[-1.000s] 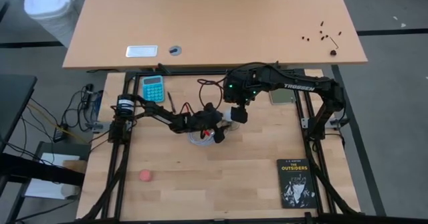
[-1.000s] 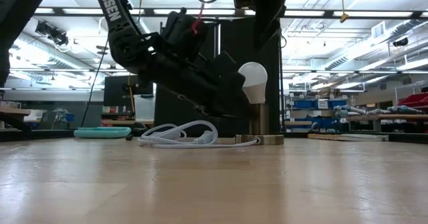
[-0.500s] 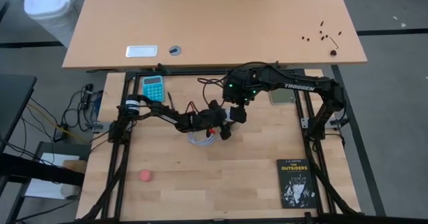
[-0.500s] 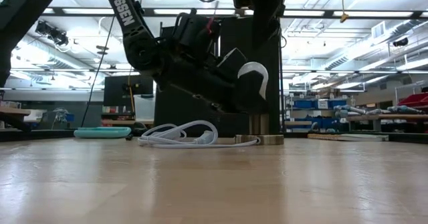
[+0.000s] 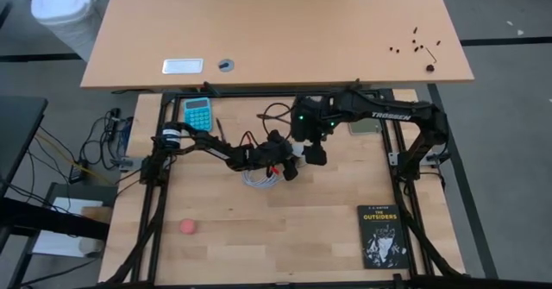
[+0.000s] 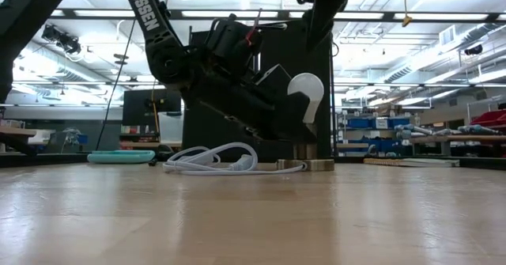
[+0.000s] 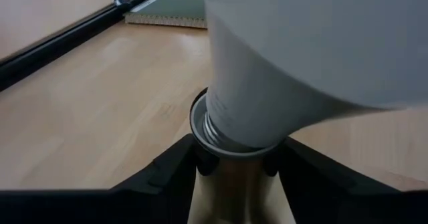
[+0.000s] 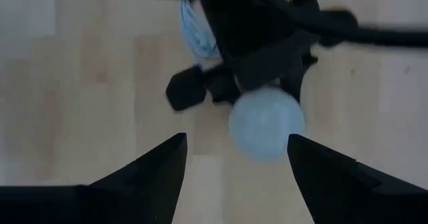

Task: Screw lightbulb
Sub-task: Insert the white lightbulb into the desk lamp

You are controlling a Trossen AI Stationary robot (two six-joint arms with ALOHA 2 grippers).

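One lightbulb [image 6: 306, 96]: dome up, tilted, base in socket [image 6: 307, 163] | left jaws grip socket | right jaws open

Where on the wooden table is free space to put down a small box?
Free: the front strip between the red ball and the black book. Crowded: the middle, where the left gripper, right gripper, lightbulb and white cord meet.
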